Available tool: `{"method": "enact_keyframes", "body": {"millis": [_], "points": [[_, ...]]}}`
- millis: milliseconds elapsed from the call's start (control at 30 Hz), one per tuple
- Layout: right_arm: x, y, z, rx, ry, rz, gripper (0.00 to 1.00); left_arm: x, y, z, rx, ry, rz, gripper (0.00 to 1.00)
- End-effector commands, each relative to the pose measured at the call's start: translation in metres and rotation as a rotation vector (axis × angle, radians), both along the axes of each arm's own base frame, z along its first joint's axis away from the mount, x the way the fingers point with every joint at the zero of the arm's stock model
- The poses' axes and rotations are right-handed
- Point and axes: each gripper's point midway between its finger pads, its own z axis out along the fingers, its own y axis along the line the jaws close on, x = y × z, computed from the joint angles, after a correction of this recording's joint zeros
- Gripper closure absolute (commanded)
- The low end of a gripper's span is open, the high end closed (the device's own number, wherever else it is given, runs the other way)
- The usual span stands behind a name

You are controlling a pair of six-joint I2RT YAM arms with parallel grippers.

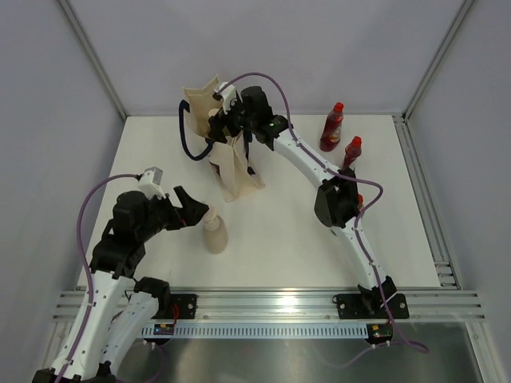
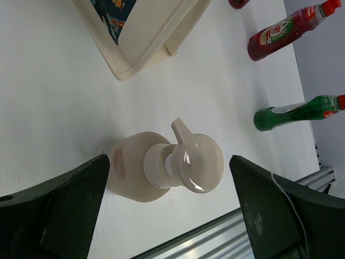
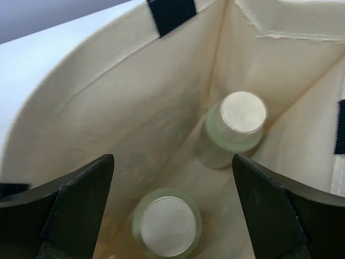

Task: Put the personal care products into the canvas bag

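A white desk [image 1: 303, 239] carries a tall cream canvas bag [image 1: 239, 171] with navy handles, standing open at the far side, left of centre. The right pincer [image 3: 172, 162] hangs over the bag's mouth with its jaws wide apart and nothing between them. Below it, two sage-green bottles, one [image 3: 232, 127] farther in and one [image 3: 167, 224] nearer, stand upright on the bag's floor.

The third product, a pinkish-beige bottle [image 2: 135, 172] with a whitish pump cap, stands upright on the desk near the left arm, well apart from the bag. The left pincer [image 2: 170, 162] is still up and to the left of it, jaws fully apart and not yet around it.

The step in hand looks like grasping this last bottle. It would go best by lowering past the wide pump cap and closing on the body, since the rounded cap would likely slip. The bottle should be kept upright and lifted above the bag's rim.

The right arm sits over the opening and would need to clear away first. The loose handles could snag. Two red squeeze bottles [image 1: 332, 128] lie far right and a green one [image 2: 296, 112] lies nearby. All are off the likely path.
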Motion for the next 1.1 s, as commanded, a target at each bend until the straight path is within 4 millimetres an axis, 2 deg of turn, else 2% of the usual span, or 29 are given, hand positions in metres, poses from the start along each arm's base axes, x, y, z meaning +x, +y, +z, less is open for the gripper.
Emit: {"method": "enact_keyframes", "body": {"millis": [0,33,100,133,167,200,233,300,400,467,500,533,567,600,633,667,700,733,767,800,867,900,933,967,1000,1033,1067], "points": [[-0.034,-0.004,0.076,0.096,-0.001,0.116,0.0,-0.009,-0.01,0.008,-0.022,-0.028,-0.072,0.01],[-0.037,-0.012,0.098,0.124,-0.014,0.129,0.0,-0.009,-0.01,0.01,-0.018,-0.035,-0.076,0.01],[-0.057,-0.018,0.12,0.151,-0.002,0.203,0.01,-0.014,-0.011,0.012,-0.003,-0.054,-0.087,0.01],[-0.066,-0.026,0.14,0.164,-0.019,0.22,0.01,-0.014,-0.008,0.011,0.012,-0.054,-0.076,0.01],[-0.076,-0.031,0.143,0.155,-0.001,0.253,0.01,-0.017,-0.007,0.009,0.026,-0.043,-0.075,0.01],[-0.089,-0.039,0.163,0.164,-0.019,0.272,0.0,-0.018,-0.005,0.005,0.036,-0.029,-0.068,0.01],[-0.093,-0.047,0.162,0.155,0.0,0.279,0.0,-0.017,-0.002,0.001,0.051,-0.016,-0.051,0.01],[-0.116,-0.061,0.165,0.133,0.04,0.317,0.0,-0.017,-0.002,-0.007,0.068,0.017,-0.037,0.01],[-0.137,-0.085,0.156,0.1,0.091,0.33,0.01,-0.013,-0.007,-0.013,0.082,0.036,-0.034,0.01],[-0.142,-0.102,0.152,0.094,0.113,0.322,0.01,-0.01,-0.011,-0.015,0.092,0.039,-0.039,0.01],[-0.151,-0.113,0.163,0.103,0.102,0.319,0.0,-0.011,-0.017,-0.018,0.106,0.046,-0.06,0.01],[-0.154,-0.12,0.149,0.092,0.146,0.313,0.01,-0.006,-0.017,-0.022,0.132,0.065,-0.048,0.01],[-0.159,-0.135,0.157,0.102,0.147,0.298,0.01,-0.007,-0.025,-0.024,0.144,0.07,-0.076,0.01],[-0.161,-0.143,0.142,0.092,0.192,0.286,0.01,-0.005,-0.027,-0.027,0.167,0.075,-0.069,0.01],[-0.164,-0.151,0.14,0.091,0.201,0.278,0.01,-0.002,-0.03,-0.034,0.191,0.099,-0.072,0.01],[-0.167,-0.167,0.147,0.096,0.189,0.252,0.01,-0.004,-0.034,-0.039,0.215,0.115,-0.075,0.01],[-0.169,-0.176,0.128,0.084,0.235,0.232,0.01,0.001,-0.026,-0.045,0.26,0.124,-0.018,0.01],[-0.172,-0.184,0.125,0.086,0.24,0.217,0.01,0.002,-0.024,-0.053,0.292,0.157,-0.001,0.01],[-0.179,-0.193,0.13,0.094,0.219,0.205,0.01,0.001,-0.026,-0.056,0.304,0.163,0.002,0.01],[-0.179,-0.206,0.11,0.085,0.263,0.172,0.0,0.004,-0.021,-0.06,0.331,0.16,0.038,0.01],[-0.19,-0.219,0.109,0.089,0.261,0.151,0.01,0.004,-0.026,-0.069,0.343,0.156,0.04,0.01],[-0.192,-0.226,0.094,0.083,0.296,0.132,0.01,0.007,-0.024,-0.072,0.356,0.143,0.069,0.01],[-0.195,-0.23,0.089,0.081,0.306,0.126,0.01,0.013,-0.03,-0.07,0.336,0.114,0.079,0.01],[-0.199,-0.234,0.085,0.074,0.306,0.123,0.01,0.013,-0.033,-0.082,0.349,0.12,0.072,0.02],[-0.206,-0.237,0.078,0.068,0.319,0.123,0.01,0.018,-0.033,-0.085,0.357,0.104,0.097,0.03],[-0.209,-0.239,0.075,0.062,0.319,0.125,0.0,0.026,-0.042,-0.081,0.323,0.065,0.105,0.04],[-0.216,-0.241,0.073,0.048,0.313,0.133,0.01,0.025,-0.047,-0.093,0.339,0.063,0.084,0.06]]}}
